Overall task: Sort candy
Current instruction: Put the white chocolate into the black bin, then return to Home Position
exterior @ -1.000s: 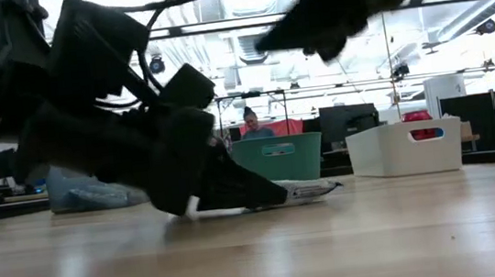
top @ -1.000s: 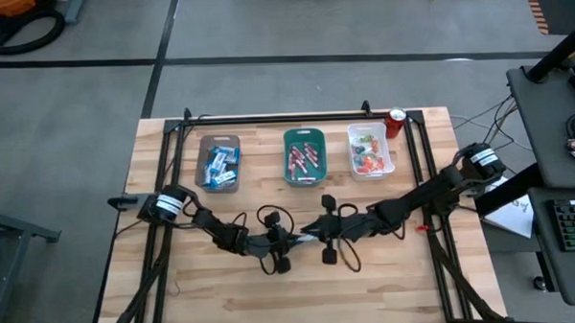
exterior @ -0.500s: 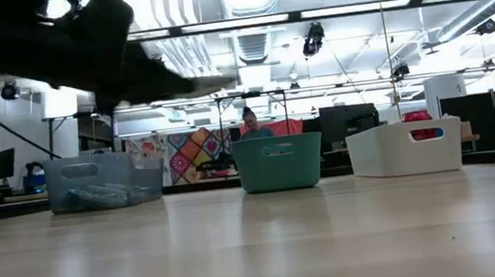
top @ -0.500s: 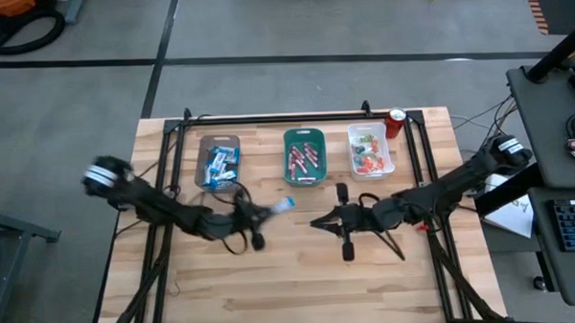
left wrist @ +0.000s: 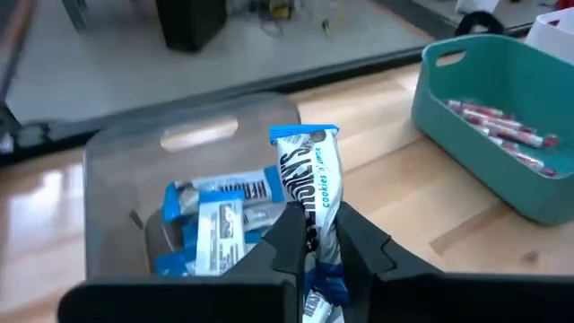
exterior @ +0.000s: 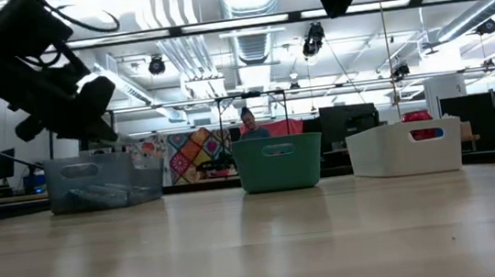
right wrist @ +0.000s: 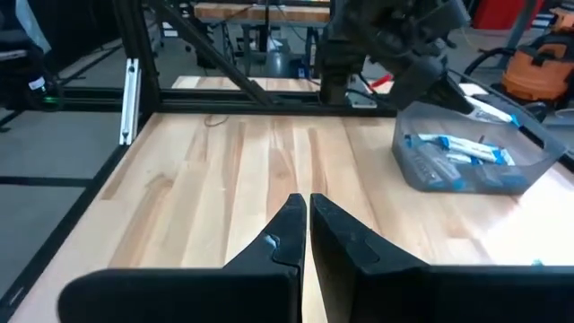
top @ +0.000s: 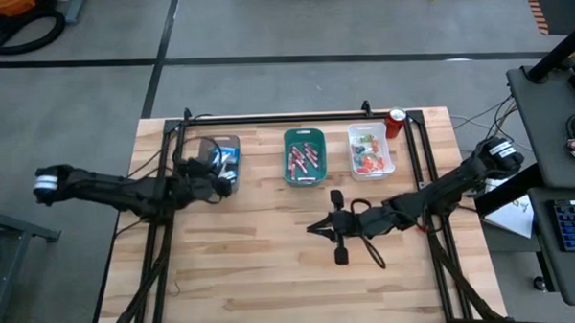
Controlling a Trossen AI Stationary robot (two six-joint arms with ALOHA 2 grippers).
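My left gripper (left wrist: 314, 217) is shut on a blue-and-white candy bar (left wrist: 308, 170). It hangs over the near right corner of the clear grey tray (top: 206, 148) at the far left, which holds several bars of the same kind (left wrist: 220, 220). A teal tray (top: 305, 176) holds slim red sticks (left wrist: 498, 126). A white tray (top: 388, 164) holds small red, orange and green pieces (top: 366, 159). My right gripper (top: 312, 226) hangs shut and empty above the table's middle, pointing toward the left edge. My left gripper pinches the bar's middle (left wrist: 310, 196) between its two fingers. The fingers slant down from the table's left side, and the bar lies along them. One end (left wrist: 303, 136) sticks out past the fingertips over the tray. The bar is lifted clear.
A red can (top: 395, 122) stands at the far right, beside the white tray. A black frame rail (top: 276, 117) runs along the far edge, with struts down both sides. Bare wood lies in the near half of the table. A person (exterior: 250, 124) sits in the room behind.
My left gripper has risen from the table's middle with the bar, which it lifted clear. It has swung toward the far left up to the grey tray and turned mostly sideways. My right gripper has risen a little.
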